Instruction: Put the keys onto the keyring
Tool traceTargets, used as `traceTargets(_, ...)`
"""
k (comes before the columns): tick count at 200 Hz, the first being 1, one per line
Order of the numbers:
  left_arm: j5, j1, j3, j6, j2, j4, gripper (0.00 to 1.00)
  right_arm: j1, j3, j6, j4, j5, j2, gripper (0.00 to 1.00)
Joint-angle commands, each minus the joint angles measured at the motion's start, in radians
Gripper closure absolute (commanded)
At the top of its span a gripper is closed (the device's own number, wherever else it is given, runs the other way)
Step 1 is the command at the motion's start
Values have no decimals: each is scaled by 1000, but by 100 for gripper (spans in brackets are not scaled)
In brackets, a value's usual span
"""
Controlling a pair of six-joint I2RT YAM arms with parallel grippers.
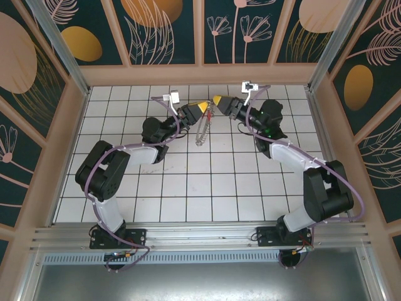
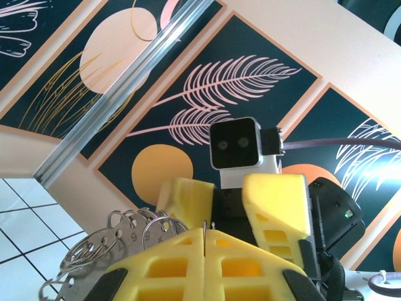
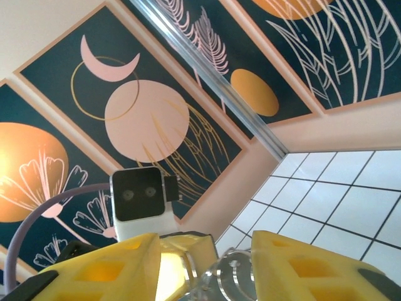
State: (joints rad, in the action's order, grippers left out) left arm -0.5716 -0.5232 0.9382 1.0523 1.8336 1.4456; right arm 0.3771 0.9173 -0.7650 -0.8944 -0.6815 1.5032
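Keyring point(image 2: 119, 233) was a thin silvery wire fringed with small pale rings and tags. It hung over the table point(image 1: 188, 188), toward 12 o'clock from the centre. My left gripper point(image 1: 201, 110) was clamped on the wire, its yellow jaws pressed together. My right gripper point(image 1: 217, 100) faced it from 3 o'clock with its jaws apart and its tips just beside the rings; I could not tell if they touched. The back wall point(image 1: 200, 74) stood near at 12, and open table lay toward 6.
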Motion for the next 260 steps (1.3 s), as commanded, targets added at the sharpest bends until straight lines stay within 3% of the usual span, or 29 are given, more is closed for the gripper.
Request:
traceTargets(1, -2, 5, 4, 8, -28, 42, 100, 8, -16, -4, -87, -24, 0, 60)
traceTargets(49, 0, 5, 11, 62, -12, 85, 100, 13, -28, -19, -110, -27, 13, 63)
traceTargets(202, 7, 5, 22, 58, -1, 74, 100, 43, -32, -33, -130, -38, 46, 78)
traceTargets(260, 9, 5, 23, 58, 0, 73, 100, 47, -49, -38, -139, -38, 40, 77)
